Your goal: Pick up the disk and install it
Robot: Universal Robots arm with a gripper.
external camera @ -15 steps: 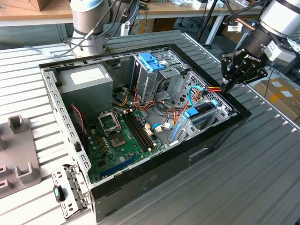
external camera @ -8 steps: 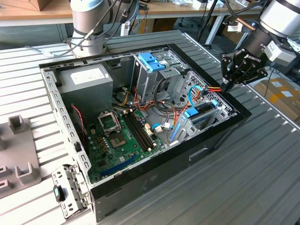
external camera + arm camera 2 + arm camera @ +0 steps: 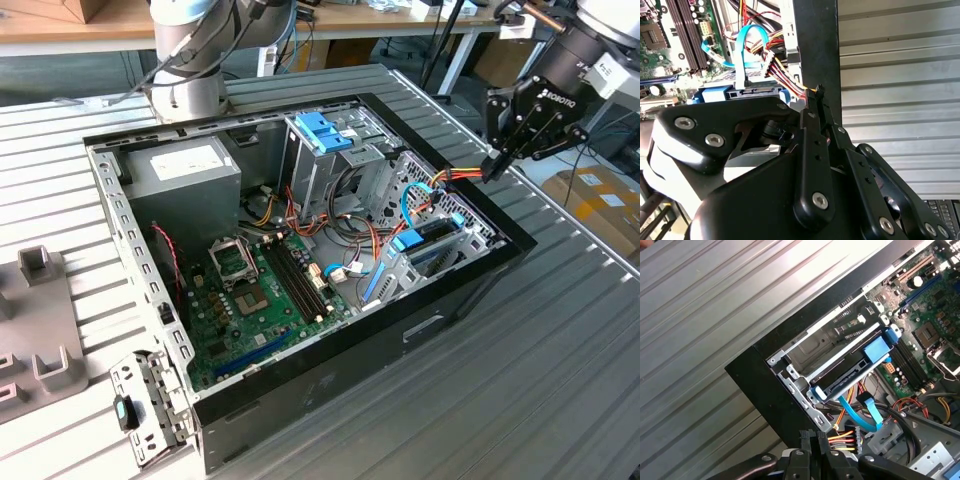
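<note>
The open computer case (image 3: 300,390) is laid on the ribbed desk (image 3: 560,380). The disk (image 3: 428,243), in its blue carrier, is seated in the drive bay (image 3: 805,352) at the case corner; installation is judged largely complete. The gripper (image 3: 497,166) is held just above the case edge near the bay, fingers closed on the orange and yellow power cable.

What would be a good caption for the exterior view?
Robot hand, fingers closed, hovers above the open computer case near its corner where the blue-framed disk sits.
</note>
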